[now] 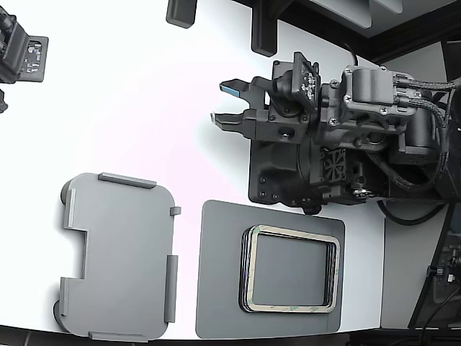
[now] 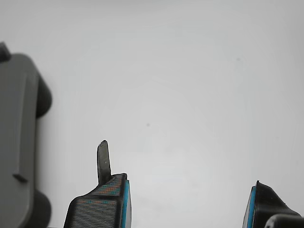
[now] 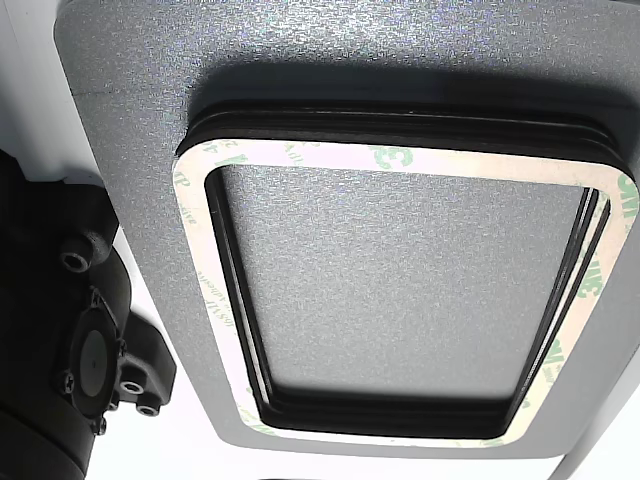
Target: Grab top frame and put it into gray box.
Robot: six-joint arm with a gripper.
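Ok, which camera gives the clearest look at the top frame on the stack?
The other view: the top frame fills the picture, its pale face and greenish smudges clear, dark frames stacked beneath. The exterior view shows the top frame whole but small, on the darker gray pad. The wrist view misses it entirely.

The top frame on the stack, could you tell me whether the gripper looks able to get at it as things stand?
Probably yes: the top frame lies uncovered on its stack, and the gripper hangs open, empty, over bare table beside it.
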